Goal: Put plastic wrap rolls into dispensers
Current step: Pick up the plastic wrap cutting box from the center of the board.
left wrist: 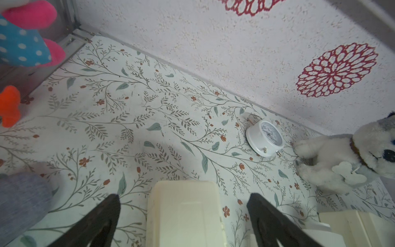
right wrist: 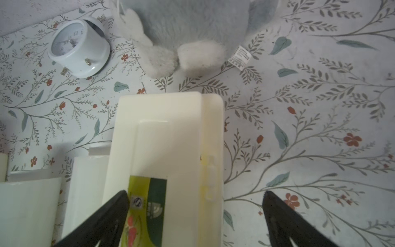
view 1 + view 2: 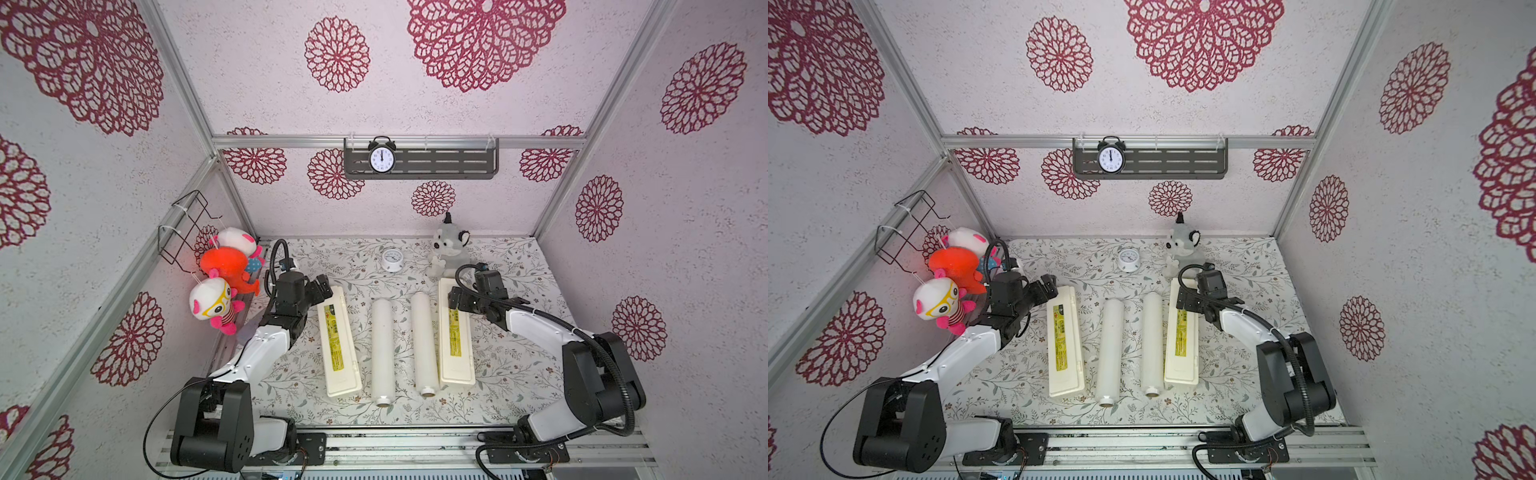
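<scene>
Two cream dispensers lie shut on the floral table, the left one [image 3: 338, 340] [image 3: 1065, 340] and the right one [image 3: 456, 332] [image 3: 1181, 334]. Between them lie two white plastic wrap rolls [image 3: 382, 351] [image 3: 424, 345], side by side. My left gripper [image 3: 322, 289] [image 1: 183, 196] hangs open over the far end of the left dispenser [image 1: 183, 213], one finger on each side, not touching. Above the far end of the right dispenser [image 2: 166, 132] my right gripper [image 3: 453, 301] [image 2: 196, 192] is open too, one finger over the label and the other past the box's outer edge.
A small white alarm clock [image 3: 391, 259] and a grey plush animal [image 3: 449, 249] stand at the back of the table, just beyond the dispensers' far ends. Plush toys [image 3: 224, 282] hang on the left wall beside my left arm. A shelf with a black clock [image 3: 381, 156] is on the back wall.
</scene>
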